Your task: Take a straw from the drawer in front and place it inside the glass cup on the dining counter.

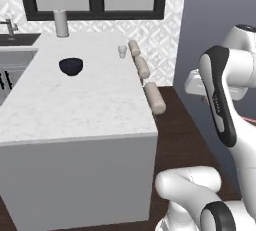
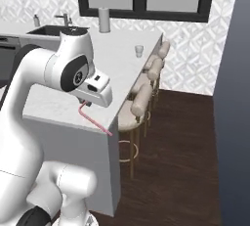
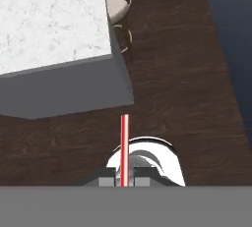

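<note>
Hand view: hand (image 3: 124, 178) clamped narrow on straw (image 3: 124, 147), above dark floor (image 3: 187, 103) beside dining counter (image 3: 49, 19).

Glass cup (image 1: 122, 51) on dining counter (image 1: 75, 105) — right of bowl (image 1: 71, 66), near edge.

Dark blue round bowl (image 1: 71, 66) on the marble top. White cylindrical paper-towel roll (image 1: 61, 23) upright at the far end. Three beige cushioned stools (image 2: 140, 100) line the right side. Dark sink basin (image 2: 51, 30) with metal faucet (image 2: 64, 20). Dark wood floor (image 3: 187, 88).
</note>
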Motion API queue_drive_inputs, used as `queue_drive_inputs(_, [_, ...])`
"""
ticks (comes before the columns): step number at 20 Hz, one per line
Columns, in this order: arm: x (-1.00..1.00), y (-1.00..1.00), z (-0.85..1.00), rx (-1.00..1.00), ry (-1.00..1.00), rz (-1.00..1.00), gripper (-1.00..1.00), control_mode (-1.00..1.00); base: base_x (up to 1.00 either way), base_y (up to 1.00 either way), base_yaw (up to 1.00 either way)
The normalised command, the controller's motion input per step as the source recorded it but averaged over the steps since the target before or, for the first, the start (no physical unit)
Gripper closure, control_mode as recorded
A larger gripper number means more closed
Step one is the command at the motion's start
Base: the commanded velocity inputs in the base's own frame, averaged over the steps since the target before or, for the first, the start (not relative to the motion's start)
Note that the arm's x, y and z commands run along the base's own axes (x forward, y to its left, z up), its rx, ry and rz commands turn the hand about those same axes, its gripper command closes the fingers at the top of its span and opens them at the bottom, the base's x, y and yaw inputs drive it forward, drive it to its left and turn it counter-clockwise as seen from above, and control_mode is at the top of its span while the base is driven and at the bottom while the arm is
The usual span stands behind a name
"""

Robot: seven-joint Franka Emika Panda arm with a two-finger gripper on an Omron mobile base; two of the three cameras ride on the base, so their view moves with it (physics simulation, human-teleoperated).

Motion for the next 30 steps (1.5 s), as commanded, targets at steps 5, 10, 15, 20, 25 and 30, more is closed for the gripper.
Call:
queue_drive_inputs(5, [0.00, 0.00, 0.00, 0.00, 0.00, 0.00, 1.00, 1.00, 0.62, -0.92, 0.37])
queue_drive_inputs(10, [0.00, 0.00, 0.00, 0.00, 0.00, 0.00, 1.00, 1.00, 0.56, -0.90, 0.38])
queue_drive_inputs(15, [0.00, 0.00, 0.00, 0.00, 0.00, 0.00, 1.00, 1.00, 0.54, -0.90, 0.39])
queue_drive_inputs(20, [0.00, 0.00, 0.00, 0.00, 0.00, 0.00, 1.00, 1.00, 0.54, -0.89, 0.39])
queue_drive_inputs(25, [0.00, 0.00, 0.00, 0.00, 0.00, 0.00, 1.00, 1.00, 0.50, -0.85, 0.40])
queue_drive_inputs(30, [0.00, 0.00, 0.00, 0.00, 0.00, 0.00, 1.00, 1.00, 0.49, -0.79, 0.43])
